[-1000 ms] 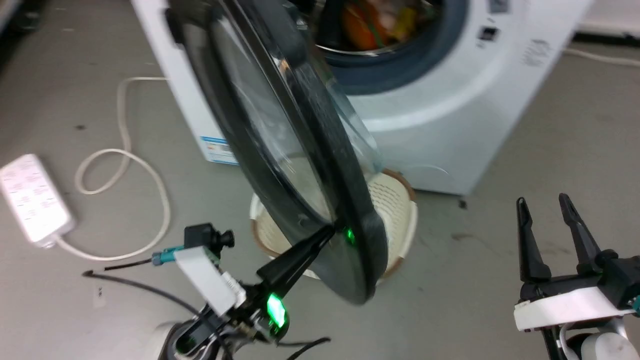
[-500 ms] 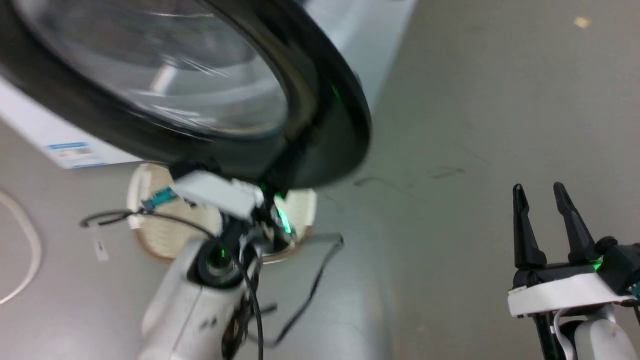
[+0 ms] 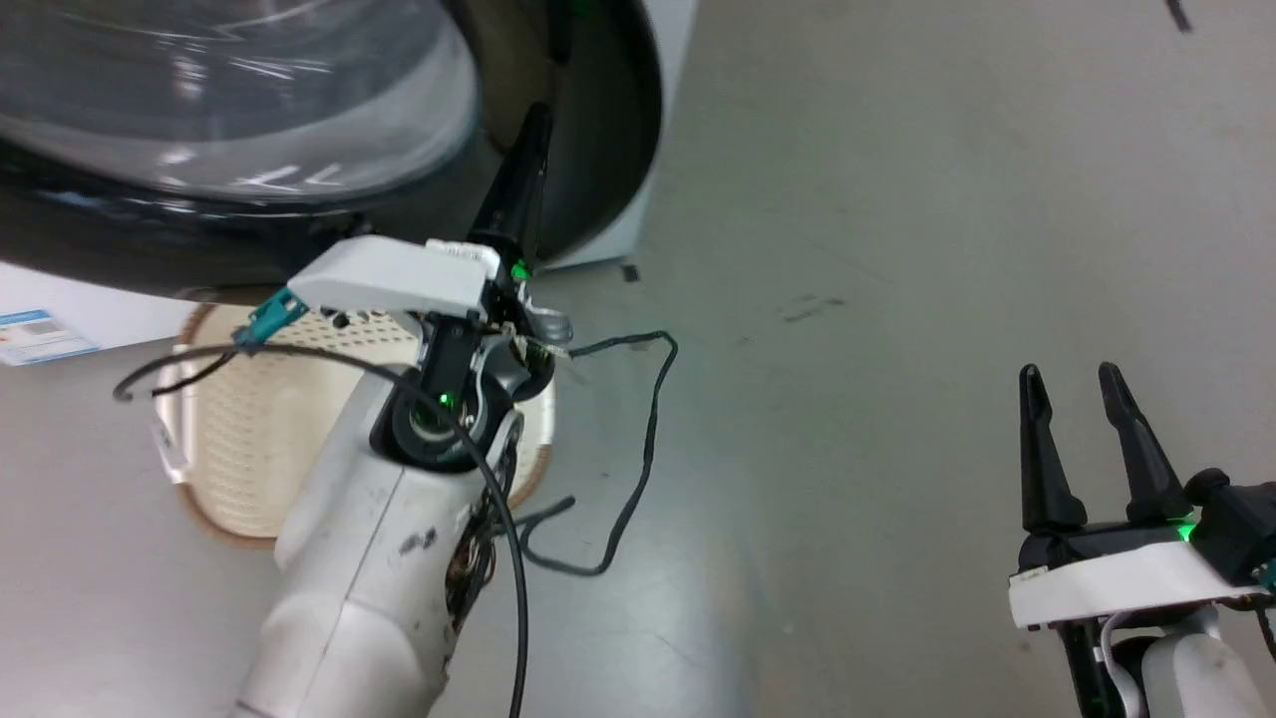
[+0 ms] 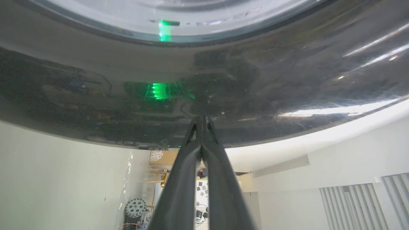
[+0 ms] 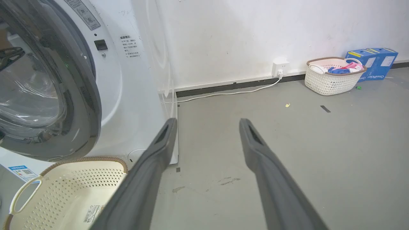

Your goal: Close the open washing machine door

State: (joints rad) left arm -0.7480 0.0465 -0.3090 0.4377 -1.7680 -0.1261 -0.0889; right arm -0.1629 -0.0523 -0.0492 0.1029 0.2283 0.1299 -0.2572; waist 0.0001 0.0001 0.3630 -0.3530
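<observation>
Large round glossy black-rimmed glass washing machine door (image 3: 608,130) touches left gripper (image 3: 536,112) tips (fingers pinched together, gripping nothing). Door stands upright, close against white washing machine (image 5: 140,80), glass bulging outward. Right gripper (image 3: 1067,371) spread wide.

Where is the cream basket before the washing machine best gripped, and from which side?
Probably the basket by its loop handle, from above, jaws across it: it is a thin bar arching off the rim, while the walls are wide and sloping.
</observation>
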